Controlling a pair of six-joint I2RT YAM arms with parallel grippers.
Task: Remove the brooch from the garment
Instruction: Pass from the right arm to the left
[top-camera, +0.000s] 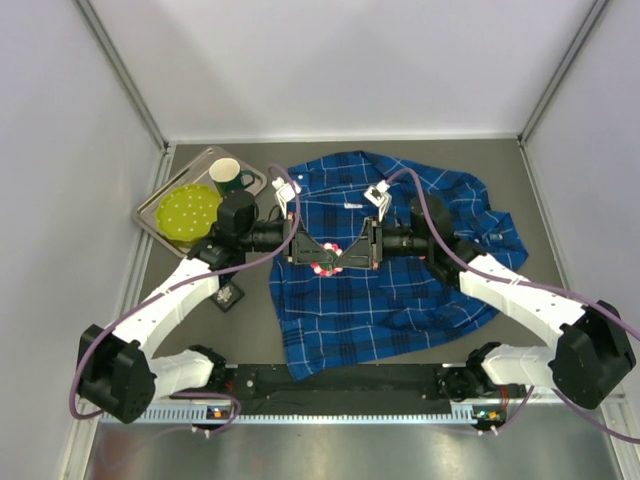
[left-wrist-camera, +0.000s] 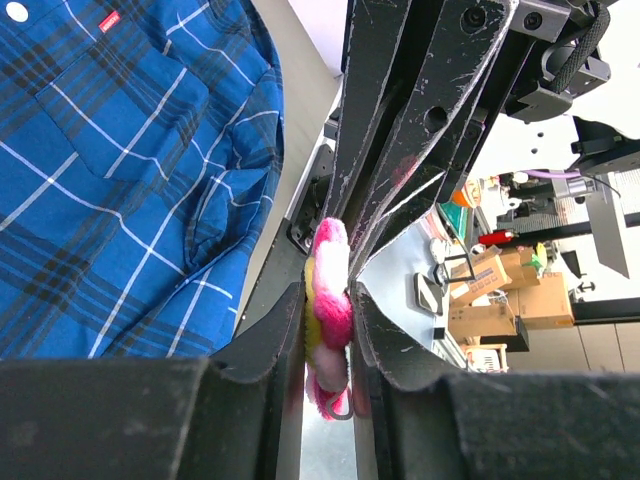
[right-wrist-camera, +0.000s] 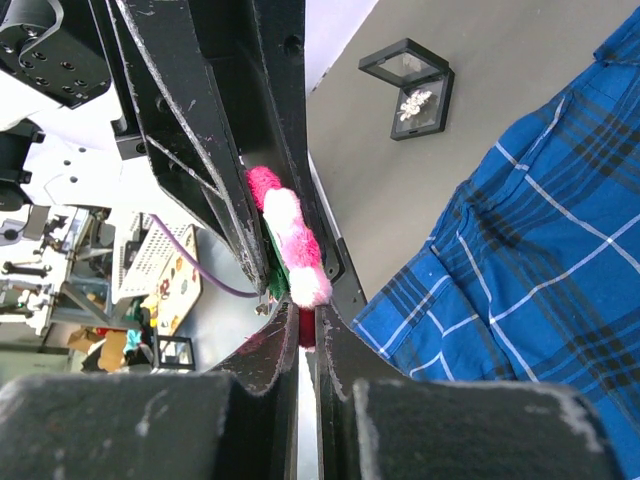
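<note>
The garment (top-camera: 400, 300), a blue and navy plaid shirt, lies spread on the table, also in the left wrist view (left-wrist-camera: 100, 180) and the right wrist view (right-wrist-camera: 520, 300). The brooch (top-camera: 327, 264) is a fluffy pink and white piece held above the shirt's middle between both grippers. My left gripper (top-camera: 318, 252) comes in from the left, and its jaws press the brooch (left-wrist-camera: 330, 270) from both sides. My right gripper (top-camera: 345, 252) meets it from the right, shut on the red lower edge of the brooch (right-wrist-camera: 295, 245). A metal clasp hangs under the brooch in the left wrist view.
A metal tray (top-camera: 150, 215) at the back left carries a green plate (top-camera: 190, 213) and a dark green mug (top-camera: 228, 177). A small black open box (top-camera: 228, 296) with a silver jewel sits left of the shirt, also in the right wrist view (right-wrist-camera: 410, 88).
</note>
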